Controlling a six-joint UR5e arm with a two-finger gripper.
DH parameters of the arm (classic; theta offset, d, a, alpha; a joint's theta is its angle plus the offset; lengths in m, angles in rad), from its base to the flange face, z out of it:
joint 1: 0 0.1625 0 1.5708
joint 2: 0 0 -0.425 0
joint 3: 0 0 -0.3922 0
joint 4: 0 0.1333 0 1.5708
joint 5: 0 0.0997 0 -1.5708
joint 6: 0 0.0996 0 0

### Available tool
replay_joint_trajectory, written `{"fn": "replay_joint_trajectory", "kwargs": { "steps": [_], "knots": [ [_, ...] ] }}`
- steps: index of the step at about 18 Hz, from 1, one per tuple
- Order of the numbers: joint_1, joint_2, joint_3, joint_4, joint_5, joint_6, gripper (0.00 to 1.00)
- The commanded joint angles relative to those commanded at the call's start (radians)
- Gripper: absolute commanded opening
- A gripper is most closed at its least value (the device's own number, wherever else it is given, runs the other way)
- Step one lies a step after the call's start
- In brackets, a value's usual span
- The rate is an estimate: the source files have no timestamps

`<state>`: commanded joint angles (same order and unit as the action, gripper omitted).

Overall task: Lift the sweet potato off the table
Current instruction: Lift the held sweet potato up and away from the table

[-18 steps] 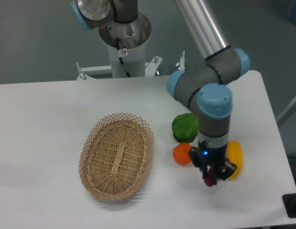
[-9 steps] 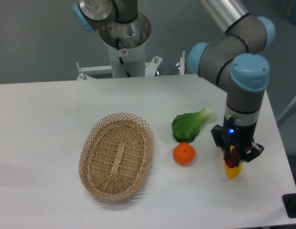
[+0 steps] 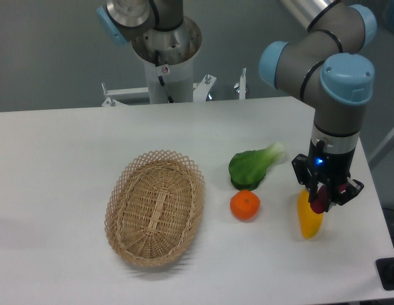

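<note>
Sweet potato (image 3: 318, 201) looks like a light, stiff little thing, a slim dark purple finger with a dull skin that I'd guess is not very slippery; being so narrow and a bit curved, it could twist or slide out if pinched near a tip, so the middle of its length seems the right place to hold it; only a short stretch shows, so I cannot tell where along its length the grip sits. The gripper (image 3: 321, 202) is pinching it between its two fingers, and it looks lifted clear of the table (image 3: 70, 165), hanging over the yellow vegetable (image 3: 309, 219) near the table's right edge; whether it touches that vegetable I cannot tell.

Compared with a second ago, the arm has swung from in front of the orange (image 3: 245, 205) towards the right edge and risen somewhat; half a second ago it was already close to this spot, a little lower. The leafy green (image 3: 253, 166), hidden in part by the arm earlier, now shows whole, white stalk and all; the orange, the yellow vegetable and the wicker basket (image 3: 155, 207) on the left half of the table have not moved.
</note>
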<state>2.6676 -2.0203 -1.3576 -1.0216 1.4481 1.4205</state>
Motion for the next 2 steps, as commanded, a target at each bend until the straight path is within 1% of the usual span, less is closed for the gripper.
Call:
{"fn": "replay_joint_trajectory", "kwargs": {
  "steps": [2],
  "knots": [
    [0.000,0.000,0.000,0.000,0.000,0.000,0.33]
  ]
}}
